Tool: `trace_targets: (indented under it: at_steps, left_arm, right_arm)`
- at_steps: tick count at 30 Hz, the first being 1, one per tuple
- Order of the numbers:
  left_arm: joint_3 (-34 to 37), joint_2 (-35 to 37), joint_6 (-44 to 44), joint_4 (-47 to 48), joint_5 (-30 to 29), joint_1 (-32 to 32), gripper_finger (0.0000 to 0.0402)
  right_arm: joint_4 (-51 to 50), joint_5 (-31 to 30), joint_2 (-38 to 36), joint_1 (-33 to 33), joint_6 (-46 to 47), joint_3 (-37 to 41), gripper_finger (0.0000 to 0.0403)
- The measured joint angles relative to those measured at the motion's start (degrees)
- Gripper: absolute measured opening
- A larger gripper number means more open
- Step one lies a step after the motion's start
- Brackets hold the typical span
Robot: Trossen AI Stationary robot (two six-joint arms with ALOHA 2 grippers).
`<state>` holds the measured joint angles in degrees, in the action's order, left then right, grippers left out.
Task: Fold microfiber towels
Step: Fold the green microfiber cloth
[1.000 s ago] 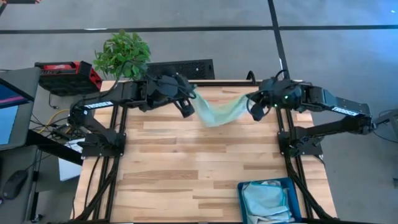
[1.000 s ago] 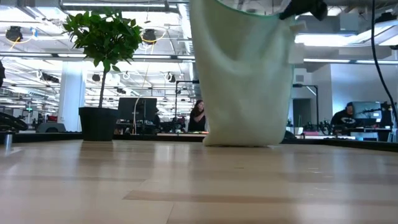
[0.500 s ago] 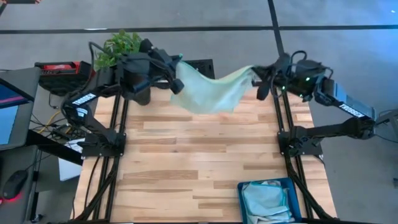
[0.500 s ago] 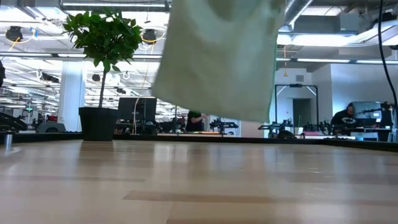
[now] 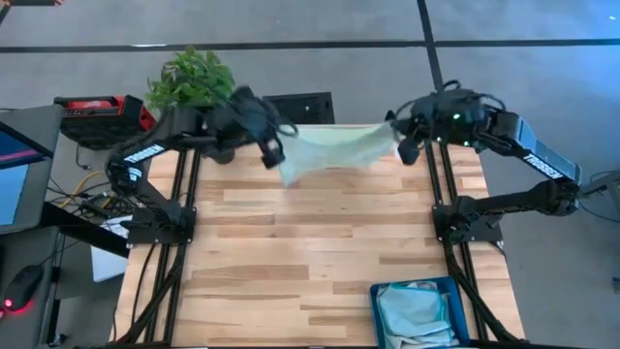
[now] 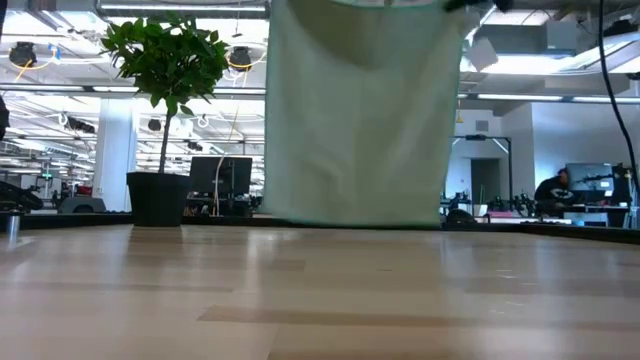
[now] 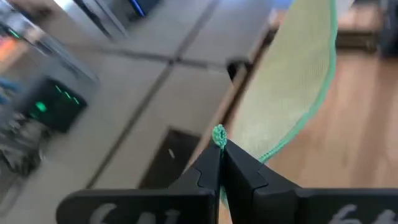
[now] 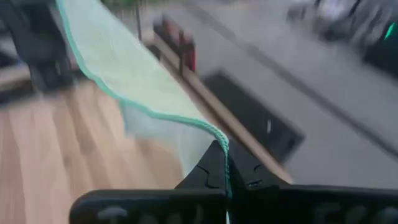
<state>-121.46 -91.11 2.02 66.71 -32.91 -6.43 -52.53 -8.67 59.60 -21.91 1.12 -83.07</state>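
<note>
Setting: we see a pale wooden bench [image 5: 310, 262] on a grey floor, and an open workroom behind it in the low view.
Bin: one teal bin [image 5: 376, 299] sits at the bench's near right corner; we make out pale blue cloth [image 5: 412, 312] bunched in it, number unclear.
Green towel: one light green towel [image 5: 334, 150] hangs stretched over the bench's far edge, its lower hem near the wood.
Left gripper: the left gripper [image 5: 268, 153] is closed tight on one top corner.
Right gripper: the right gripper [image 5: 400, 141] is pinched on the other corner.
Plant: one potted plant [image 5: 190, 81] stands at the far left corner.
</note>
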Motion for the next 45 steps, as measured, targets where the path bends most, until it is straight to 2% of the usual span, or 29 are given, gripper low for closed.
trace_targets:
  at_steps: [4,11,21,26,29,36,45]
  left_arm:
    - [4.8,-0.7,-4.5,4.1,2.8,2.8,0.0]
    - [16.3,-1.0,-12.9,3.5,7.9,8.3,0.0]
    - [28.3,-0.9,-33.1,1.3,17.2,18.3,0.0]
    - [35.4,-0.9,-39.3,-7.8,21.1,22.7,0.0]
    - [39.0,-0.9,-41.3,-13.0,22.6,24.2,0.0]
    - [44.2,-0.9,-43.5,-17.6,22.8,24.9,0.0]
    - [47.3,-0.9,-43.4,-17.9,19.5,19.6,0.0]
  right_arm:
    - [-8.9,-0.2,1.1,2.9,3.5,0.2,0.0014]
    - [-14.4,-0.1,0.5,12.1,12.2,6.6,0.0007]
    - [-14.2,0.8,-0.1,32.1,33.5,19.6,0.0014]
    - [-9.3,1.0,0.0,41.7,43.7,24.9,0.0006]
    - [-5.0,1.0,0.3,45.0,47.8,28.1,0.0008]
    - [-2.1,0.3,2.9,47.6,52.5,33.5,0.001]
    - [-2.2,-8.0,7.9,39.4,49.8,36.0,0.0014]
